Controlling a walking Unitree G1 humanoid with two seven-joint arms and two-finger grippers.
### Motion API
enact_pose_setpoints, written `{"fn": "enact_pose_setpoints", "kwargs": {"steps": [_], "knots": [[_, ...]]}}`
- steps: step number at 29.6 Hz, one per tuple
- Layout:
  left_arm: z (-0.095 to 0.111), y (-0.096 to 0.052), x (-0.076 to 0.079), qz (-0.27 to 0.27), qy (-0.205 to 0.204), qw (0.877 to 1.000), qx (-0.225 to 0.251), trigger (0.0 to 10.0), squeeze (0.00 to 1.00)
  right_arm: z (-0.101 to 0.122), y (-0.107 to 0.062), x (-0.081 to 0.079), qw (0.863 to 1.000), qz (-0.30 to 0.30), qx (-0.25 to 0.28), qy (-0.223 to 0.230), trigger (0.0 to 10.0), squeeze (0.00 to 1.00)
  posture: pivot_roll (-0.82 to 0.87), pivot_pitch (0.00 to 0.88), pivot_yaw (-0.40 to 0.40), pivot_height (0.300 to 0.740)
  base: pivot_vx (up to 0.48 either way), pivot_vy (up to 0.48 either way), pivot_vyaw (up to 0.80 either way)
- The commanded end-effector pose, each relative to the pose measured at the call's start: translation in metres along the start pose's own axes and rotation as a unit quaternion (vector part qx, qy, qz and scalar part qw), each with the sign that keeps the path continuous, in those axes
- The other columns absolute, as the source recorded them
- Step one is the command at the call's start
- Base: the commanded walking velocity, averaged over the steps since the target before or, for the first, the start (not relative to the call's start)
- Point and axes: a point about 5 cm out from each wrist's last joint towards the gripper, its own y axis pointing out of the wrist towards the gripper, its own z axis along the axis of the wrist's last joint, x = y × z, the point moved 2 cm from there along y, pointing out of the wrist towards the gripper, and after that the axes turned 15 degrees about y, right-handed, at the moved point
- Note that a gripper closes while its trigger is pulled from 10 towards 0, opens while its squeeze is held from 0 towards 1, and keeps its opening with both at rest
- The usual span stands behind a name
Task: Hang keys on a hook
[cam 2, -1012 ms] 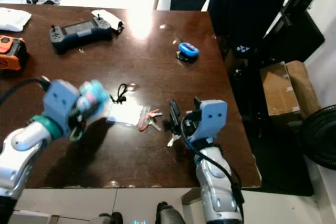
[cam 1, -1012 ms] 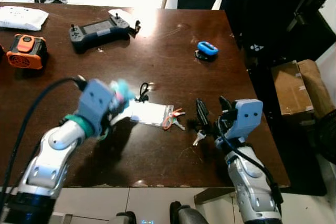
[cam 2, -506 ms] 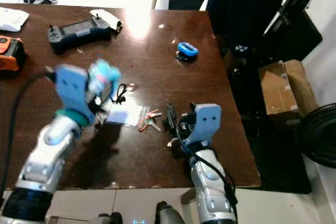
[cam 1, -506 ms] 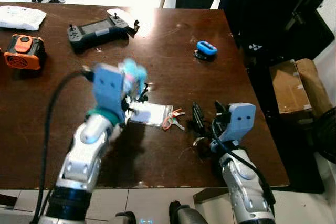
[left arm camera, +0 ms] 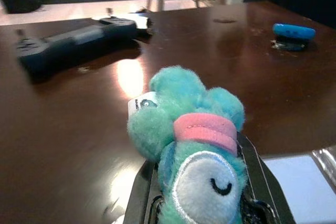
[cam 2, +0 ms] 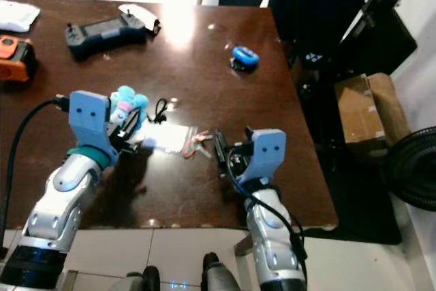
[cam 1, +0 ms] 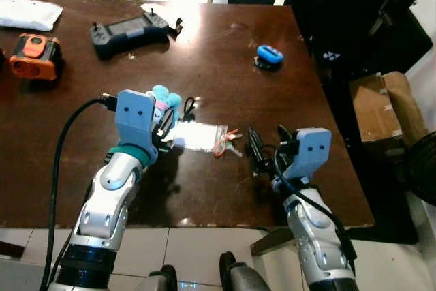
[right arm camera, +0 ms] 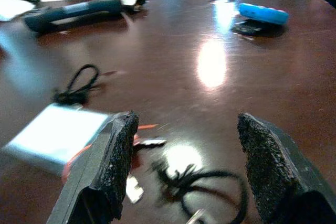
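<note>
The keys lie on the dark worktop between my two arms, on an orange loop beside a clear plastic card pouch, with a black cord curled just beyond the pouch. My left jaws are raised above the pouch's near end, forearm angled up from the near edge, clenched on a teal plush toy. My right jaws hover low just right of the keys, spread apart and holding nothing. A blue clip sits well beyond near the right edge. A black handheld controller and an orange device lie far left. A person stands at the far right corner.
</note>
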Motion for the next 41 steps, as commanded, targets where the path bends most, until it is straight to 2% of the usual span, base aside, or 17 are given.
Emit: {"fn": "enact_pose_setpoints", "kwargs": {"steps": [1,7,27,31,35,41], "knots": [[0.002,-0.001,0.001,0.001,-0.001,1.0,0.002,10.0,0.0,-0.003,-0.002,0.001,1.0,-0.001,-0.005,0.0,10.0,0.0,-0.13,0.124,0.014,0.74,-0.48,0.0,0.0],[0.014,0.002,-0.001,0.007,0.007,1.0,0.024,10.0,0.0,0.002,-0.001,0.002,1.0,0.001,0.005,-0.003,10.0,0.0,-0.13,0.132,0.017,0.74,-0.48,0.0,0.0],[0.012,0.001,-0.001,0.01,0.012,1.0,0.018,10.0,0.0,0.0,-0.001,-0.001,1.0,0.009,0.0,0.006,10.0,0.0,-0.12,0.142,0.016,0.74,-0.48,0.0,0.0],[0.011,0.0,-0.002,0.01,0.013,1.0,0.016,10.0,0.0,0.0,0.0,-0.004,1.0,0.017,-0.004,-0.007,10.0,0.0,-0.12,0.142,0.016,0.74,-0.461,0.0,0.0],[0.011,0.0,-0.001,0.01,0.015,1.0,0.015,10.0,0.0,-0.001,0.0,-0.005,1.0,0.025,-0.007,-0.005,10.0,0.0,-0.12,0.141,0.016,0.74,0.0,0.0,0.77],[0.001,0.001,0.003,0.003,0.022,0.999,-0.024,10.0,0.0,-0.002,0.0,-0.008,0.999,0.036,-0.008,-0.001,10.0,0.0,-0.12,0.139,0.018,0.74,0.0,0.0,0.78]]}}
